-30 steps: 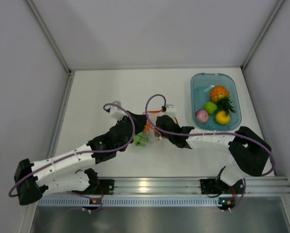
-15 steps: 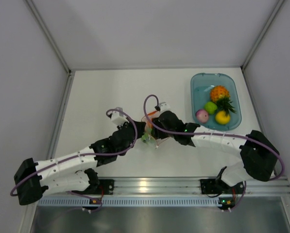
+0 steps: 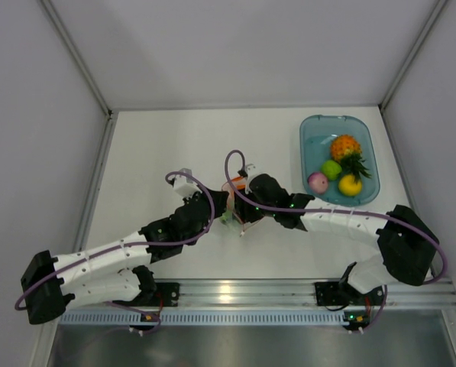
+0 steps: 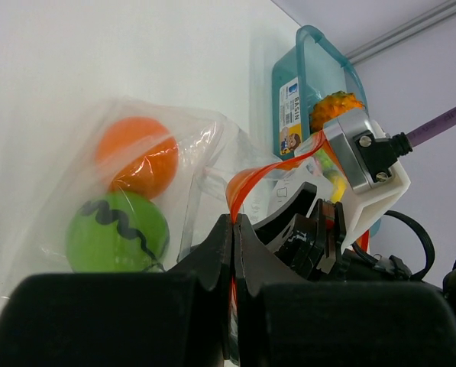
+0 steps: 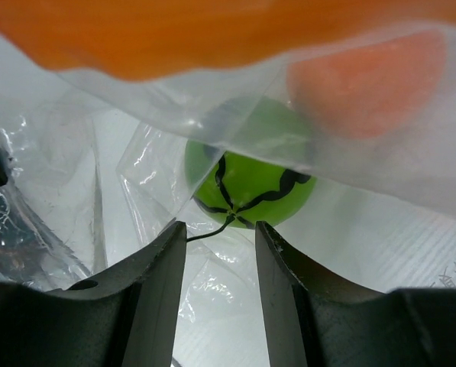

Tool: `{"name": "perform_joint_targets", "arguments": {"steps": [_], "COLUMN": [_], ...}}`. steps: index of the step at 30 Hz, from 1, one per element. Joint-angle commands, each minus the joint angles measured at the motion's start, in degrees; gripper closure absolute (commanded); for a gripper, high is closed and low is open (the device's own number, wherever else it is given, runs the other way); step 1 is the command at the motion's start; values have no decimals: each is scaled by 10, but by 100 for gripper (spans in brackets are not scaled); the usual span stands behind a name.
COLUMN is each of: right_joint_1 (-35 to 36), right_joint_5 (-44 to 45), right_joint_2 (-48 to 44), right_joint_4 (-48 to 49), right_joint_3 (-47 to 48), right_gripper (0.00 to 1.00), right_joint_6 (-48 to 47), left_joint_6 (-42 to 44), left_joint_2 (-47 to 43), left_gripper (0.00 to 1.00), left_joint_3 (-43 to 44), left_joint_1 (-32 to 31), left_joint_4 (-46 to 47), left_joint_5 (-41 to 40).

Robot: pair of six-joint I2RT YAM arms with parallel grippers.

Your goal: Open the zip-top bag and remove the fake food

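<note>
Mid-tabletop (image 3: pixel 174 145), between the two arms, is the clear, crinkly zip-top bag (image 4: pixel 205 153), with two pieces of fake food inside: an orange ball (image 4: pixel 136 157) and a green ball (image 4: pixel 117 233) with a dark squiggle. The left pincer (image 4: pixel 234 223) is clamped on the bag's orange-red zip strip (image 4: pixel 250 180). The right pincer (image 5: pixel 220 229) stands narrowly apart at the film.

L hand (image 4: pixel 234 220) pinched shut, R hand (image 5: pixel 220 229) fingers slightly apart, arms stretched inward.
</note>
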Motion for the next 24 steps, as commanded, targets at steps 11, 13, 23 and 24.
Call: {"name": "perform_joint_targets", "arguments": {"steps": [11, 13, 23, 24], "right_joint_1": [1, 1, -10, -12], "right_joint_5": [-1, -1, 21, 20], "right_joint_2": [49, 56, 64, 62], "right_joint_4": [-16, -20, -2, 3], "right_joint_3": [54, 56, 37, 35], "right_gripper": [71, 71, 92, 94], "right_joint_6": [44, 46, 63, 66], "left_joint_6": [9, 10, 8, 8], "left_joint_2": [3, 3, 0, -2], "left_gripper": [100, 100, 100, 100], "left_joint_3": [18, 18, 19, 16], "left_joint_1": [-2, -2, -2, -2], "left_joint_4": [20, 20, 20, 20], "left_joint_5": [7, 7, 7, 6]}}
